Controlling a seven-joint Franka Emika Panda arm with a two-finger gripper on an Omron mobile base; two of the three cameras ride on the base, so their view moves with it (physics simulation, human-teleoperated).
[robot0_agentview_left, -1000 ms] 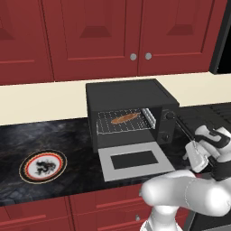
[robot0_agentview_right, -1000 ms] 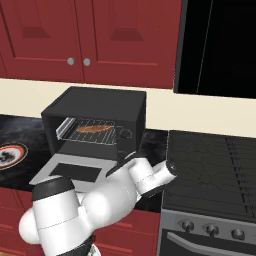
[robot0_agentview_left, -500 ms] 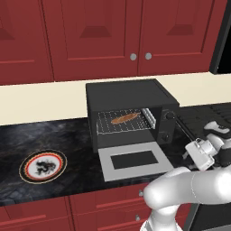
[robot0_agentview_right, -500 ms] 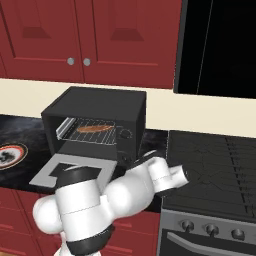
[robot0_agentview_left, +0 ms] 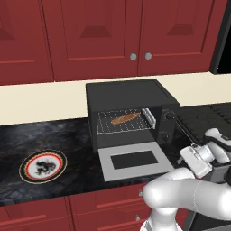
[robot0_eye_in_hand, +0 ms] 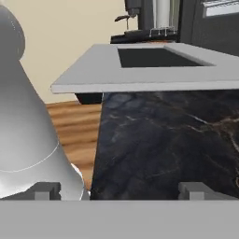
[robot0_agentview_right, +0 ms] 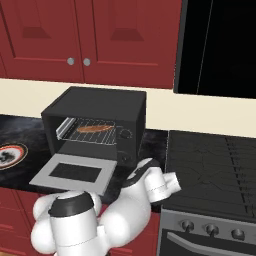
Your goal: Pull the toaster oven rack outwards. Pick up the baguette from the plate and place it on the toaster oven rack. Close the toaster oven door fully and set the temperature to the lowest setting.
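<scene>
The black toaster oven (robot0_agentview_left: 131,97) stands on the counter with its grey door (robot0_agentview_left: 135,160) folded down flat. Its wire rack (robot0_agentview_left: 128,122) carries the brown baguette (robot0_agentview_left: 125,118), which also lies on the rack (robot0_agentview_right: 97,131) in the right base view as the baguette (robot0_agentview_right: 95,128). To the left, the red-rimmed plate (robot0_agentview_left: 43,165) is bare. My gripper (robot0_eye_in_hand: 120,190) is open and holds nothing. It hangs low at the counter's front, right of the door, looking along the upper face of the door (robot0_eye_in_hand: 140,85). The gripper (robot0_agentview_right: 135,175) sits just off the door's right corner.
A black stovetop (robot0_agentview_right: 215,165) lies right of the oven. The dark marble counter (robot0_agentview_left: 67,135) runs left to the plate. Red cabinets hang above, and the oven's knobs (robot0_agentview_left: 169,116) face forward on its right panel.
The jaws have spread wide. The hand has sunk a little, to the counter's edge beside the open door, and the elbow has swung. Oven, baguette and plate have stayed put.
</scene>
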